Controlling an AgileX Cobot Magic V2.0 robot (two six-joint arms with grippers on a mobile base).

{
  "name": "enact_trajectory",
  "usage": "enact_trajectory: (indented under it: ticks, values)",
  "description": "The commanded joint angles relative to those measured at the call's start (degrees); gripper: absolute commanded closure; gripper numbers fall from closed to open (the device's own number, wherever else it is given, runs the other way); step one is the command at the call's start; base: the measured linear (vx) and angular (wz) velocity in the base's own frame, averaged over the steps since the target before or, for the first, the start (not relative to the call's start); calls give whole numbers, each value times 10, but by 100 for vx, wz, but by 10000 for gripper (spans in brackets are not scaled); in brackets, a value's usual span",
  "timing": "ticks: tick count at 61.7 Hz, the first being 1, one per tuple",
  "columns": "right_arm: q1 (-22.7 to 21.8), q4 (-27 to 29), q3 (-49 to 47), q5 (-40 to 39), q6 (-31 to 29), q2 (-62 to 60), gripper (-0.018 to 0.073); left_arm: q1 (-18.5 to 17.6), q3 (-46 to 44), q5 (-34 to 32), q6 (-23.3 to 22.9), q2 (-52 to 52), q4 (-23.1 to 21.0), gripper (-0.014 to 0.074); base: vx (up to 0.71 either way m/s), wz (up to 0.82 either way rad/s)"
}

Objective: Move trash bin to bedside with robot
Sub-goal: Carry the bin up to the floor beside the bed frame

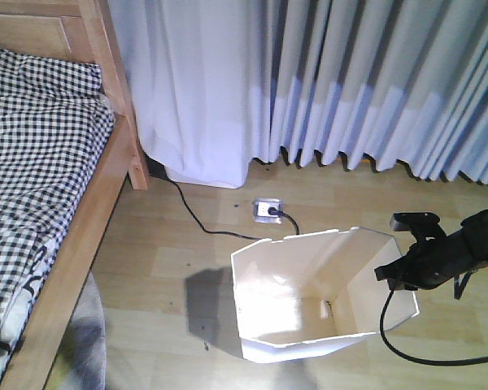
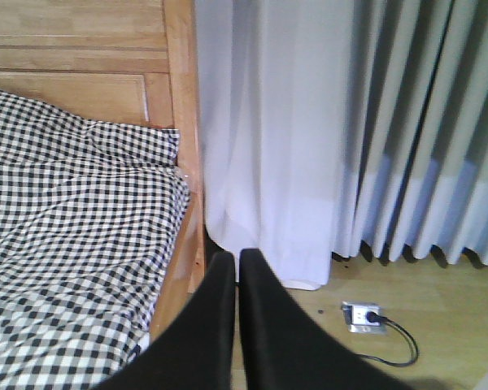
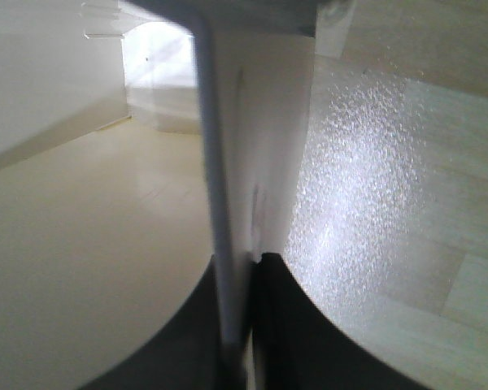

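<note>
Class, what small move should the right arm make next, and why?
Probably drag the trash bin toward the bed: the right pincer appears shut on the bin's wall, and bare floor separates bin from bed frame.

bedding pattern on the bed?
The bedding is a black-and-white check. It shows best in the left wrist view.

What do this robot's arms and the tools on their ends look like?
The right arm is slim and black, with a black cable looping beneath. The left tool has two smooth black fingers tapering to tips; the right tool is black too. No markings show.
</note>
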Motion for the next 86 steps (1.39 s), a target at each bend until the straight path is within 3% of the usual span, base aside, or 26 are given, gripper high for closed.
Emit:
enact_trajectory:
  ticks: [1, 86]
  values:
    - [-2, 22, -7, 84, 1, -43, 564, -1, 11, -40, -3, -8, -2, 603, 17, 14]
    - [-2, 22, -7, 84, 1, -43, 564, -1, 11, -40, -3, -8, -2, 603, 15, -5]
